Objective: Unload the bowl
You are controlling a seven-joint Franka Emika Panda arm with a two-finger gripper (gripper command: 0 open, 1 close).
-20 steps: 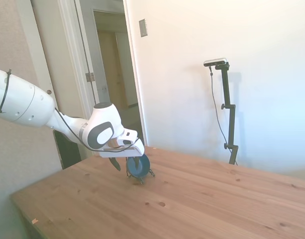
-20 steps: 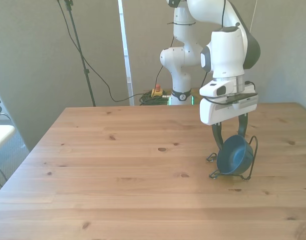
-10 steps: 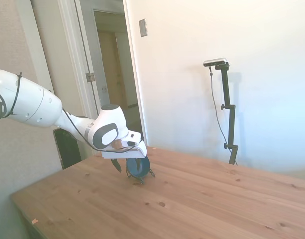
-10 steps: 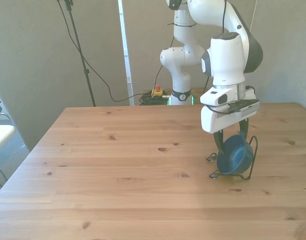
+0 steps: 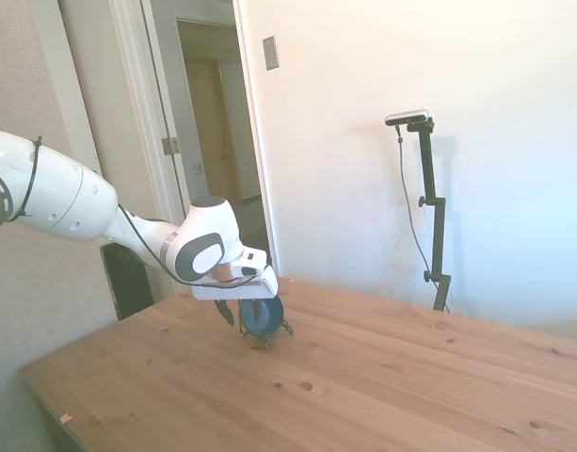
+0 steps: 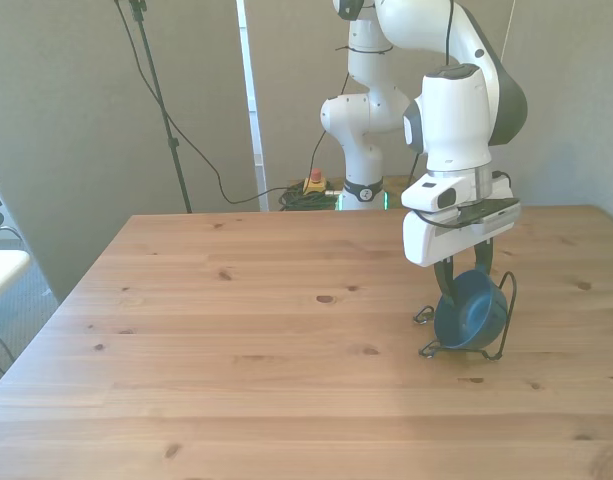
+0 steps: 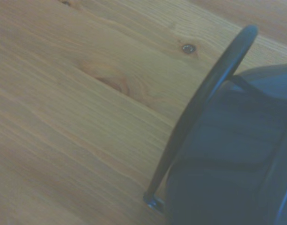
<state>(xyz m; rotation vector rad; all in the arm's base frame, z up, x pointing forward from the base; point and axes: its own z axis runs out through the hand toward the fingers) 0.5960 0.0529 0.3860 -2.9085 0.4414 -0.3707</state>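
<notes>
Pale wood fills your surface point(image 6: 236, 330), with a doorway and white wall behind in the side view. Your bowl point(image 6: 470, 310) stands on edge in a thin black wire rack point(image 6: 506, 310) toward the front view's right, hollow facing the camera, rim upright. Nothing is visible inside the bowl, and the rack carries only that one piece.

Your gripper point(image 6: 463, 280) sits directly above the bowl, with the jaws straddling its upper rim, one finger point(image 6: 443, 283) in front and one behind; they are still wide apart, but you cannot tell from these views whether they are actually pinching the rim or just beside it. The wrist view shows only a rack wire point(image 7: 204, 108) arcing across the dark bowl wall point(image 7: 227, 164).

Watch for these as you lift:
- A thin rim grip could let the bowl swing or slip, judging by how high the jaws sit.
- The rack is light and looks loose on the surface; if the bowl catches a wire, the rack may come up with it or tip.
- Pulling sideways instead of up could drag the rack along.
</notes>
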